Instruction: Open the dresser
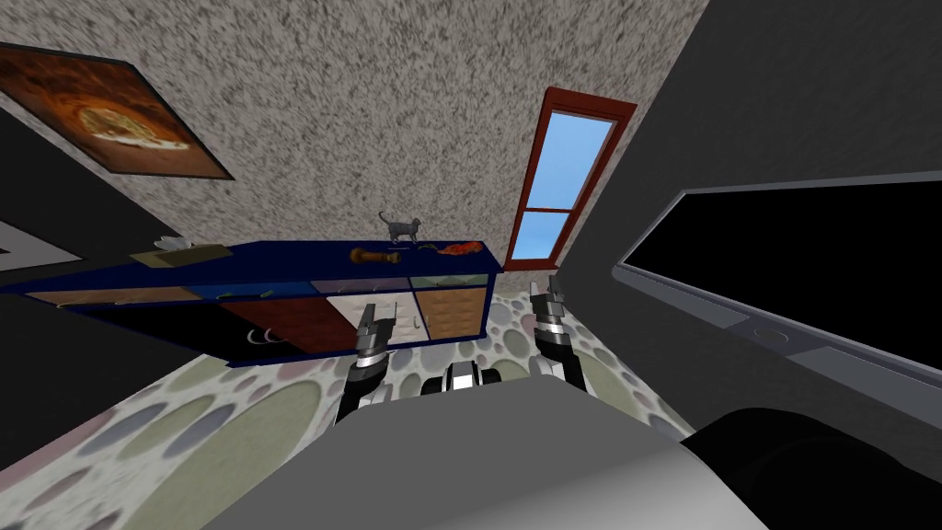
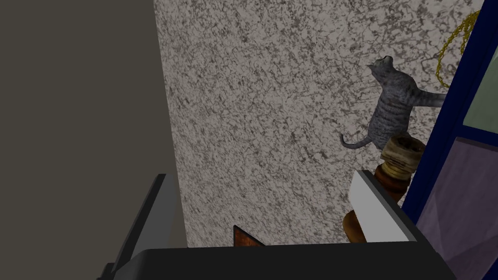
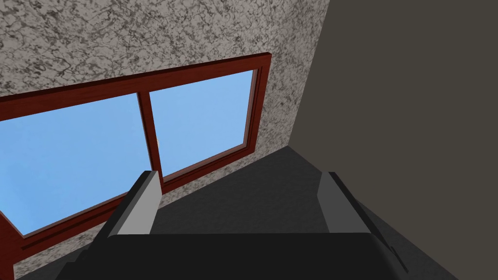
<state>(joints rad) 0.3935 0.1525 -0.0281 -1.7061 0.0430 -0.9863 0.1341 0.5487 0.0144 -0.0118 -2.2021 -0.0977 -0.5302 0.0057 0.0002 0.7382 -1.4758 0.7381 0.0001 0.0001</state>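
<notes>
Dresser (image 1: 294,258), long, low and blue-framed, stands against the speckled wall from the robot's 10 to 12 o'clock, its front a row of panels in wood, red-brown and white.

Nearest the robot, over the pebble-patterned floor (image 1: 230,405), the left end effector (image 1: 378,317) hangs before the white panel (image 1: 354,306) at 12 o'clock. Its fingers are spread wide and hold nothing. The right end effector (image 1: 549,294) is raised at 1 o'clock, clear of the furniture, its fingers likewise apart and empty.

The case looks rigid and heavy, so only a panel should give, on a hinge or a slide. The place to take hold is likely one of the small pale curved handles (image 1: 417,322) by the wood panel (image 1: 451,311), thin enough to slip between blade-like fingers unless pinched squarely.

On the top, from 10 to 12 o'clock, sit a tissue box (image 1: 175,253), a turned wooden piece (image 1: 375,255), a grey cat figurine (image 1: 401,227) and a red-orange object (image 1: 460,247). All look light and might topple if the case is jolted.

Beyond, a red-framed window (image 1: 563,184) stands at 1 o'clock and a framed picture (image 1: 110,115) at 10. Nothing appears to block the front.
</notes>
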